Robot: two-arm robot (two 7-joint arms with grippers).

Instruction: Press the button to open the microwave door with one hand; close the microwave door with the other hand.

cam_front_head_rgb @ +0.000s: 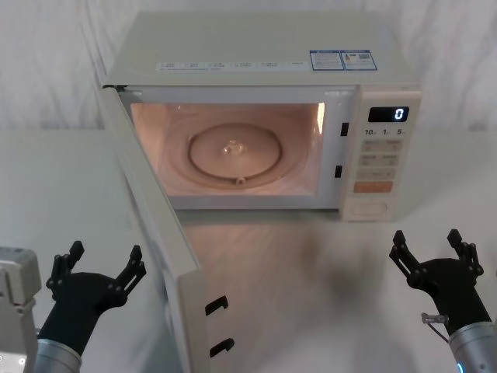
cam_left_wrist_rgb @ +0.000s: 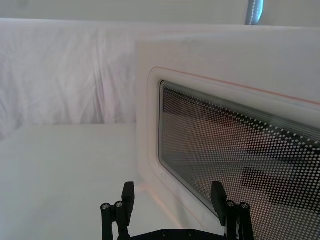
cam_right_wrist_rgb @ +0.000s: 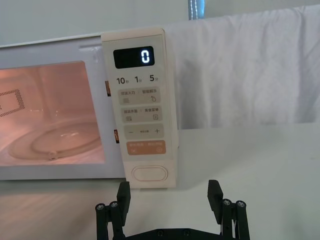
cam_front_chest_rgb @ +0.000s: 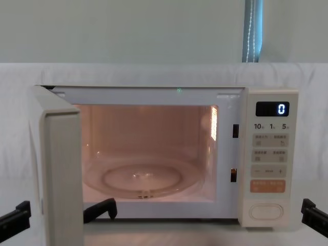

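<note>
**Item: microwave door, standing open, closing step pending**

While the door stands swung out on its left hinge, we log each view in turn.

Head view: the microwave door (cam_front_head_rgb: 159, 233) juts toward us, edge-on, cavity lit behind it. Our left gripper (cam_front_head_rgb: 101, 268) hangs just beside the door's outer face, fingers spread wide, holding nothing. Our right gripper (cam_front_head_rgb: 427, 250) sits on the other side, near the table (cam_front_head_rgb: 311, 311) in front of the control strip, fingers likewise spread and empty. The button (cam_front_head_rgb: 371, 208) lies at the foot of that strip.

Left wrist view: the window and cream frame of the door fill the near field, close ahead of the fingers.

Right wrist view: the button sits just ahead of the open fingers, apart from them.

Chest view: the door's free edge stands nearest us.

Handling, as we judge it: a rigid, light, hinged panel; smooth, so push flat on the cream frame near the free edge, sparing the glass.
</note>
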